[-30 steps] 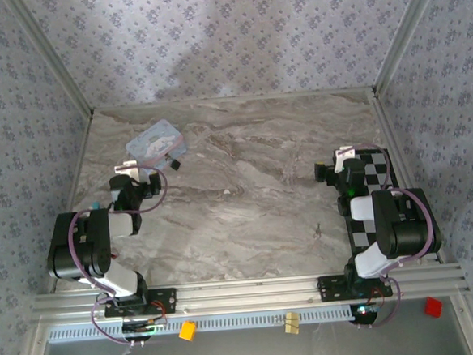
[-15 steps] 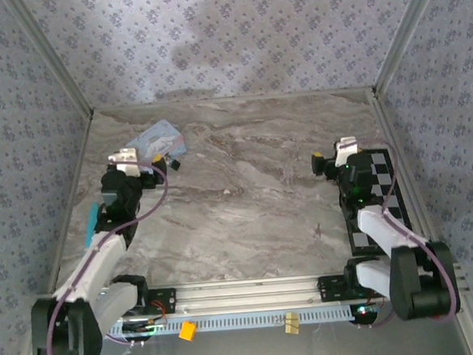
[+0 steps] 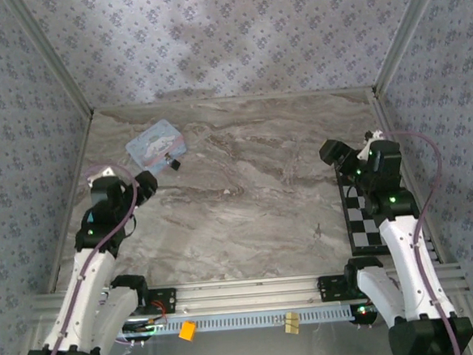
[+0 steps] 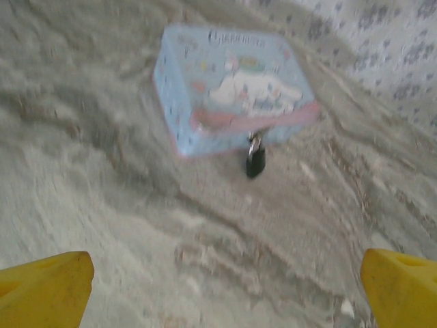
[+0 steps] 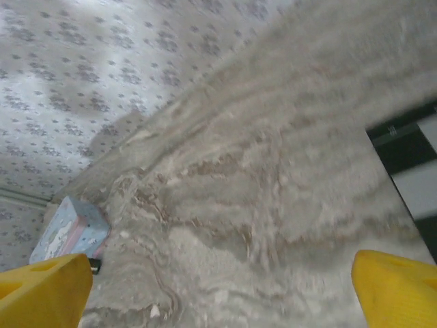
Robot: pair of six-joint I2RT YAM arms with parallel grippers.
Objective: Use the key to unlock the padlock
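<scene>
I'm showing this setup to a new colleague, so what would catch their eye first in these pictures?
First the light-blue rectangular tin with a cartoon picture, lying at the far left of the grey marble-patterned table, with the small black padlock lying at its front edge. Next, the black-and-white checkered mat along the table's right edge, and the left arm's yellow-tipped fingers spread wide, facing the tin.

The grey-veined marble table carries a light-blue tin at its far left. The black padlock lies against the tin's near side (shackle up at the tin's front edge). The key, a tiny dark speck, lies near right, beside a black-and-white checkered mat.
</scene>
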